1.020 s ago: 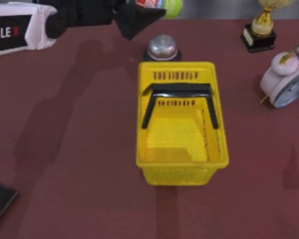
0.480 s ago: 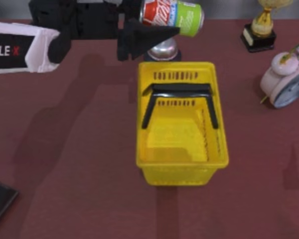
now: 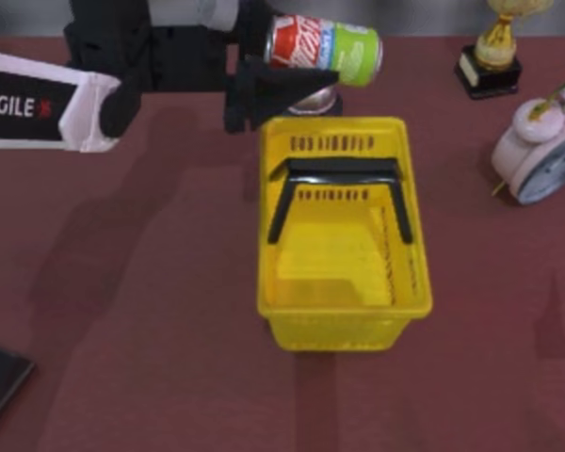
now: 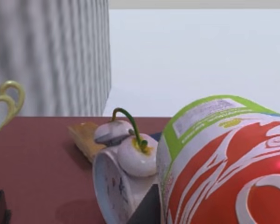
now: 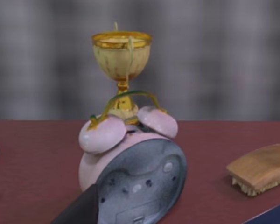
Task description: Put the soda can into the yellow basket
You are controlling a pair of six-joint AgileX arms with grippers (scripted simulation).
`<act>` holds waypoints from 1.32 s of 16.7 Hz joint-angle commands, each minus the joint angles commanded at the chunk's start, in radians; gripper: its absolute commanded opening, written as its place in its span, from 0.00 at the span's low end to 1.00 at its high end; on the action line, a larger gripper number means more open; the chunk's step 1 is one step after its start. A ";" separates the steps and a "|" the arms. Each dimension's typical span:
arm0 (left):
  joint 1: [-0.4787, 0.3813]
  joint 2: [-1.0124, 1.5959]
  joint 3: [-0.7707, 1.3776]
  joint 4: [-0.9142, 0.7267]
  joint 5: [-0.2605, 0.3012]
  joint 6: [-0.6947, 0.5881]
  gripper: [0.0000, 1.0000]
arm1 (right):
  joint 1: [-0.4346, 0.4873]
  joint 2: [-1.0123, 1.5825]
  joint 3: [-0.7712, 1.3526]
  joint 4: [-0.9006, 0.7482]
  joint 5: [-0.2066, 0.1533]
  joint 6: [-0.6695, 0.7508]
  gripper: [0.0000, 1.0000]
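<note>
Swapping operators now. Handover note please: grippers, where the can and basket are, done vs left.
Left gripper: shut on the soda can, held on its side in the air above the far rim of the yellow basket and over the silver call bell.
Right gripper: out of the top view, parked near the pink alarm clock.
Yellow basket: mid-table, nothing in it, black handle folded across its far half.
Done: can picked up and lifted.
Left: bring the can over the open part of the basket, clear of the handle, lower, release.
</note>
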 joint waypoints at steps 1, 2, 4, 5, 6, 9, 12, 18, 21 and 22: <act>0.003 0.028 -0.011 0.044 0.000 0.000 0.00 | 0.000 0.000 0.000 0.000 0.000 0.000 1.00; 0.007 0.058 -0.022 0.094 -0.001 -0.001 0.00 | 0.000 0.000 0.000 0.000 0.000 0.000 1.00; 0.014 0.117 -0.047 0.186 -0.001 -0.002 0.00 | 0.000 0.000 0.000 0.000 0.000 0.000 1.00; 0.016 0.140 -0.058 0.218 -0.002 -0.004 0.00 | 0.000 0.000 0.000 0.000 0.000 0.000 1.00; 0.017 0.158 -0.067 0.239 -0.002 -0.005 0.00 | 0.000 0.000 0.000 0.000 0.000 0.000 1.00; 0.018 0.167 -0.073 0.250 -0.003 -0.006 0.00 | 0.000 0.000 0.000 0.000 0.000 0.000 1.00; 0.018 0.167 -0.073 0.250 -0.003 -0.006 0.08 | 0.000 0.000 0.000 0.000 0.000 0.000 1.00; 0.018 0.167 -0.073 0.250 -0.003 -0.006 0.53 | 0.000 0.000 0.000 0.000 0.000 0.000 1.00; 0.018 0.167 -0.073 0.250 -0.003 -0.006 0.75 | 0.000 0.000 0.000 0.000 0.000 0.000 1.00; 0.018 0.167 -0.073 0.250 -0.003 -0.006 0.83 | 0.000 0.000 0.000 0.000 0.000 0.000 1.00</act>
